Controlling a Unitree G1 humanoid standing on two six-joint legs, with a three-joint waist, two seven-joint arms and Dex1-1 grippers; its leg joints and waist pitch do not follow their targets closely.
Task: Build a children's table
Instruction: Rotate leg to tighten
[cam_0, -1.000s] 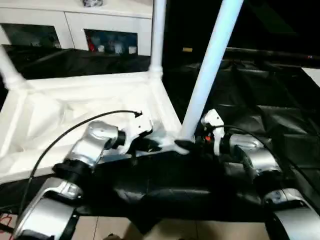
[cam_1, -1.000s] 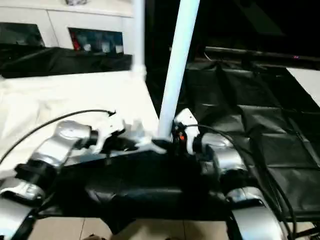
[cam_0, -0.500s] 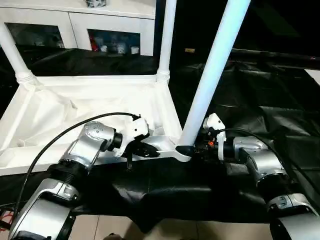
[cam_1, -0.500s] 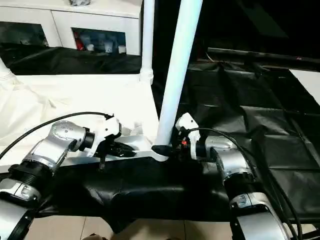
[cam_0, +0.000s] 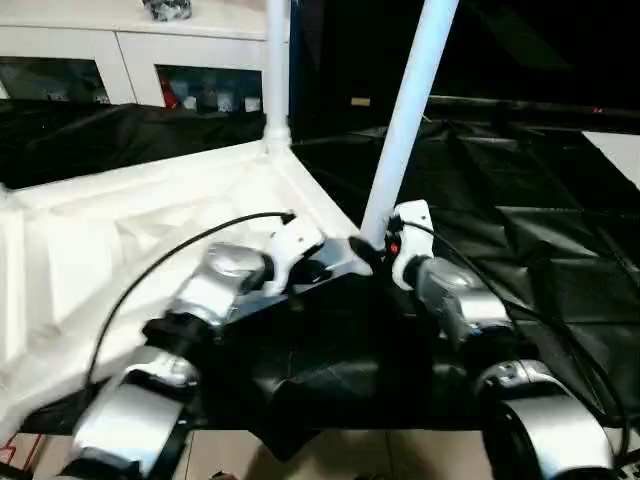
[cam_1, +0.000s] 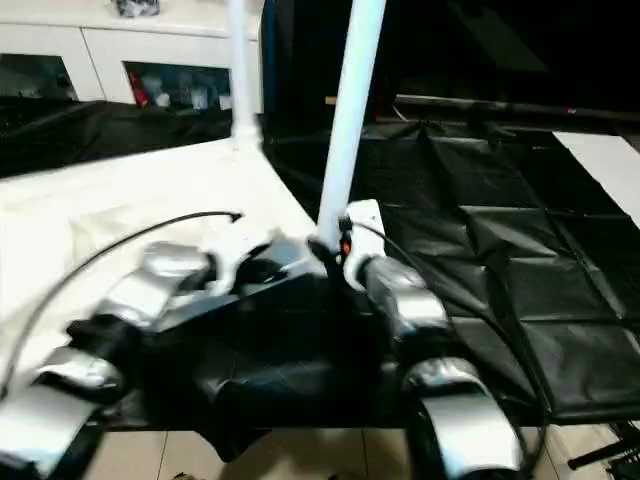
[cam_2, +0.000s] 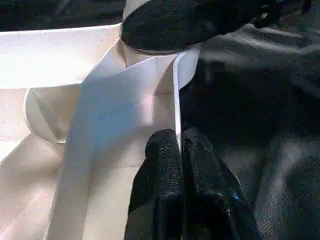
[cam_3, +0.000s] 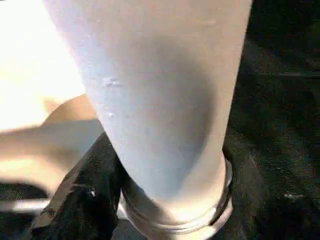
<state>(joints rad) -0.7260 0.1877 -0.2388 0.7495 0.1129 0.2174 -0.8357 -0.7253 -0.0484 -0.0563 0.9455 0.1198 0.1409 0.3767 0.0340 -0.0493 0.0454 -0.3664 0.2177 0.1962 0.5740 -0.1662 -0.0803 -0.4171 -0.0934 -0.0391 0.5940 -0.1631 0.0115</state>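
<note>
The white table top (cam_0: 120, 230) lies upside down on black sheeting (cam_0: 520, 200), ribbed underside up. Just left of the near corner socket (cam_2: 150, 55), the left gripper (cam_2: 180, 150) is clenched on the top's thin rim, one black finger on each side of the wall. A tapered leg (cam_0: 405, 120) stands in that socket, leaning slightly. Right of the socket, the right gripper (cam_0: 385, 250) sits against the leg's base; whether it's clenched I cannot tell. Beyond the socket another leg (cam_0: 277, 70) rises at the far corner.
</note>
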